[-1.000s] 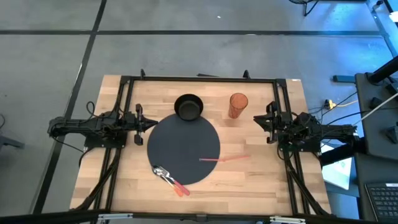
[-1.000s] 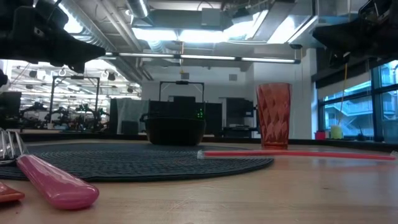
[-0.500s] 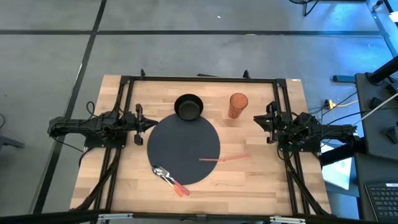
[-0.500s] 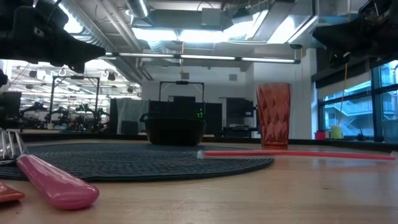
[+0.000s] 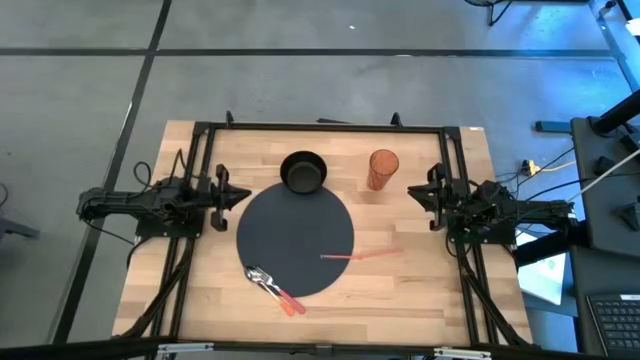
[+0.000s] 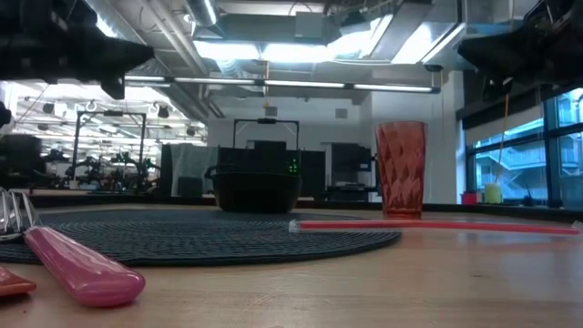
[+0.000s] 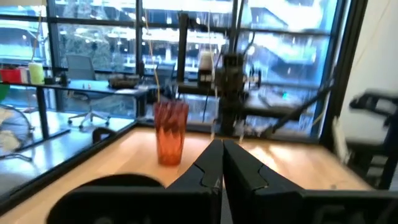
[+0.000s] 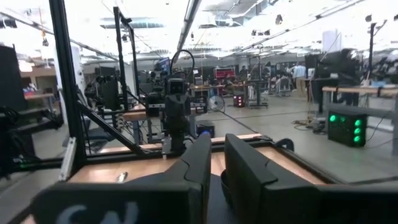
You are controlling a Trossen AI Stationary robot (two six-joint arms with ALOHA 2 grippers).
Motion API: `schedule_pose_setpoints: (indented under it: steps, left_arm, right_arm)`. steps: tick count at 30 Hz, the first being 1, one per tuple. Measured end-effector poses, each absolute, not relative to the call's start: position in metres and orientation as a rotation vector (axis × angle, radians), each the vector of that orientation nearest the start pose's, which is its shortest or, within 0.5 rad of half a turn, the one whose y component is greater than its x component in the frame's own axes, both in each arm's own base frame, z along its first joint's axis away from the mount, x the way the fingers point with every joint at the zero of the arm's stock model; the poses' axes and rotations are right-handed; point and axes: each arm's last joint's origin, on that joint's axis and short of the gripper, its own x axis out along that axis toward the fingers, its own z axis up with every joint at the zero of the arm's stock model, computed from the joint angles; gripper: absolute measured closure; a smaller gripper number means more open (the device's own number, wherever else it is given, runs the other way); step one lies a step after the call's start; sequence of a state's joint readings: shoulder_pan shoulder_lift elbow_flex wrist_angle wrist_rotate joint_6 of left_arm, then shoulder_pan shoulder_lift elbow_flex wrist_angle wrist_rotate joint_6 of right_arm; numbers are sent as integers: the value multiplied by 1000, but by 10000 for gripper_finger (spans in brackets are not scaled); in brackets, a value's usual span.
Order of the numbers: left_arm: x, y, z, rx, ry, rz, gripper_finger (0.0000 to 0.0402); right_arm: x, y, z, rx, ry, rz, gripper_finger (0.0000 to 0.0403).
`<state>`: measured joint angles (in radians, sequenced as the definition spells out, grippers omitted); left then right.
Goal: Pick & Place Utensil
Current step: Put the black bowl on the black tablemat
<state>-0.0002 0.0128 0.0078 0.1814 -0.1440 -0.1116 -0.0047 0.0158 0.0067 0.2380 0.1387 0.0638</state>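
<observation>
Two utensils lie side by side at the placemat's near edge: a fork with a pink handle (image 5: 268,284) (image 6: 80,270) and another with a red handle (image 5: 293,307) (image 6: 11,284). The round black placemat (image 5: 295,235) (image 6: 209,232) fills the table's middle. My left gripper (image 5: 236,193) (image 7: 222,154) hovers shut above the table's left side, pointing toward the middle. My right gripper (image 5: 413,194) (image 8: 217,146) hovers at the right side and faces it, its fingers a narrow gap apart with nothing between them. Both are far from the utensils.
A black bowl (image 5: 303,172) (image 6: 255,191) stands at the placemat's far edge, an orange tumbler (image 5: 383,168) (image 6: 401,169) (image 7: 170,132) to its right. A red straw (image 5: 360,255) (image 6: 428,225) lies across the placemat's right edge. A black frame (image 5: 320,127) borders the table.
My left gripper has tipped its fingers up a little and rolled slightly while staying in place. Nothing on the table has moved.
</observation>
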Motion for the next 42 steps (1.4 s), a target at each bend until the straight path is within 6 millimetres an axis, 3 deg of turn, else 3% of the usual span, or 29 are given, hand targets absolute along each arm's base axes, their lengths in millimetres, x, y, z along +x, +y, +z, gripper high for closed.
schedule_pose_setpoints:
  steps: [5, 17, 24, 29, 35, 42]
  left_arm:
    - [96, 4, 186, -230, -222, 121, 398]
    - [96, 8, 191, -227, -270, 272, 398]
    - [105, 11, 225, -111, -214, 385, 398]
    - [126, 13, 259, -70, -115, 447, 398]
    - [166, 17, 296, -22, 70, 576, 389]
    - [210, 32, 320, -8, 311, 616, 314]
  right_arm:
    - [95, -4, 187, 139, -238, -128, 354]
    - [95, -5, 187, 142, -238, -163, 354]
    - [96, -6, 186, 89, -218, -188, 354]
    - [96, -6, 184, 65, -198, -191, 354]
    - [96, -6, 181, 41, -170, -193, 354]
    - [97, -6, 180, 39, -152, -193, 354]
